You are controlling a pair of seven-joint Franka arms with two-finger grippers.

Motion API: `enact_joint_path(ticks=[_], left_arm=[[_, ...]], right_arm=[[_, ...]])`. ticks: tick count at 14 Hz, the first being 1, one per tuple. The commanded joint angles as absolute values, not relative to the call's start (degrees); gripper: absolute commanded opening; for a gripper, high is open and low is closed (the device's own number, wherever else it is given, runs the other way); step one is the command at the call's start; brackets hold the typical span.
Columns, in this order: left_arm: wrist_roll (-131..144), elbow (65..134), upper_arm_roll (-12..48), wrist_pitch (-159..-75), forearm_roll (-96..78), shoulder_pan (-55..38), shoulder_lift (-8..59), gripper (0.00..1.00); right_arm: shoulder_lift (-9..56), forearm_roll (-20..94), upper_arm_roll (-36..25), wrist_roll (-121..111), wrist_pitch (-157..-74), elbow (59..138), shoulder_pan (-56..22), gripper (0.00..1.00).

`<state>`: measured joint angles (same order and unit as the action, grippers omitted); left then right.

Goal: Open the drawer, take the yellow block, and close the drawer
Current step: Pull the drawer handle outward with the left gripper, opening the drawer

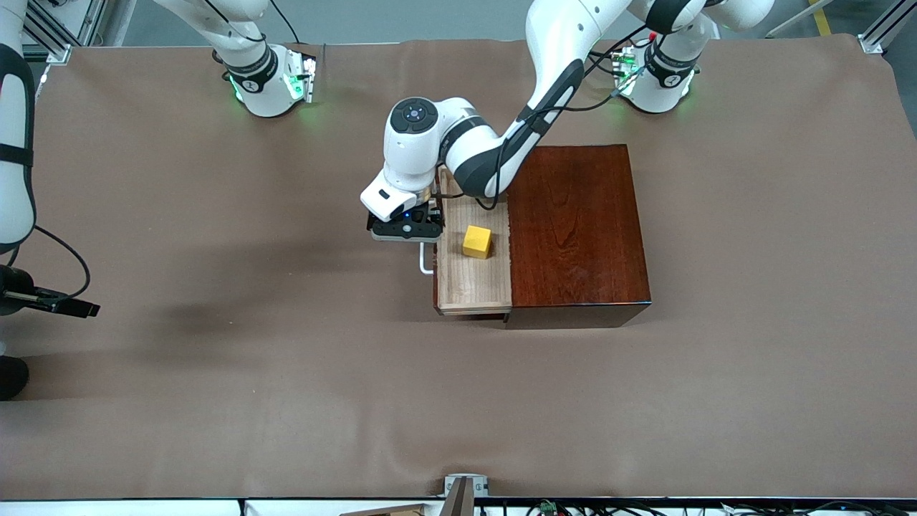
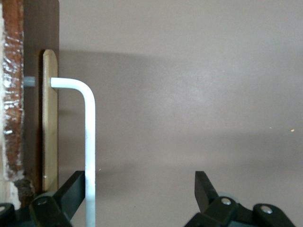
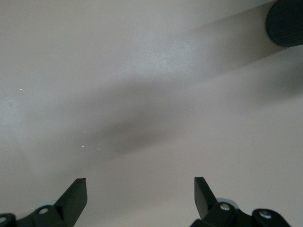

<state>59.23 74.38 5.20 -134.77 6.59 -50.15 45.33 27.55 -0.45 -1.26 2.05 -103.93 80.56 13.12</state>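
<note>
The drawer [image 1: 469, 283] is pulled out of the dark reddish-brown box [image 1: 573, 229] toward the right arm's end of the table. The yellow block [image 1: 477, 241] sits on the drawer's light-wood floor. My left gripper [image 1: 406, 233] is open over the white handle [image 1: 426, 261]. In the left wrist view the handle bar [image 2: 90, 142] runs between the fingers of the left gripper [image 2: 139, 189], close against one finger [image 2: 71, 191], with the drawer front [image 2: 49, 123] beside it. My right gripper [image 1: 82, 309] waits open and empty at the right arm's end of the table, and shows over bare cloth in the right wrist view [image 3: 140, 189].
Brown cloth [image 1: 286, 373] covers the table. The left arm's forearm [image 1: 494, 154] hangs over the part of the drawer farthest from the front camera. The arm bases [image 1: 269, 79] stand along the table edge farthest from that camera.
</note>
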Motion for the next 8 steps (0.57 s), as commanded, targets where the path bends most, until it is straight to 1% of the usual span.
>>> enact_joint_path(ticks=[1,5,8], left_arm=[[60.38,71.28,6.33,-140.71,5.19,-50.19,47.9,1.0],[60.29,71.28,6.33,-141.77,3.78,-50.19,47.72,1.0],[60.38,71.1,6.07,-141.77,3.78,-50.45,47.55,1.0]], right_arm=[[27.51,0.09,-1.23,2.63,-103.36,80.33,13.45,1.0],[26.64,-0.27,-1.14,2.46,-103.53,80.16,13.09,1.0],[26.1,-0.18,-1.14,2.11,-104.06,78.41,13.53,1.0]])
